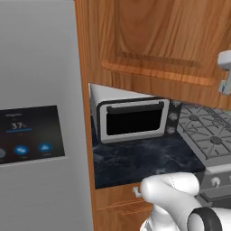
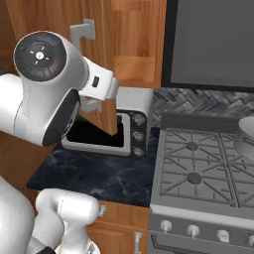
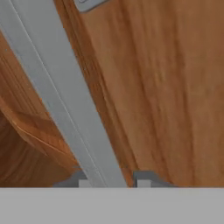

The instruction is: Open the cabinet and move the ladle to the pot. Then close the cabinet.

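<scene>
Here the gripper [image 3: 109, 183] clasps the cabinet [image 3: 166, 87] handle [image 3: 65, 96], its fingertips mostly cut off.

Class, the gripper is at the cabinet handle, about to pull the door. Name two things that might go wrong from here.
1. The gripper straddles the steel handle at a slant, with only the fingertips around it, so it might slip off when pulling.
2. The cabinet door hangs just above the toaster oven; the arm is crowded close, so the swinging door may strike it.
</scene>
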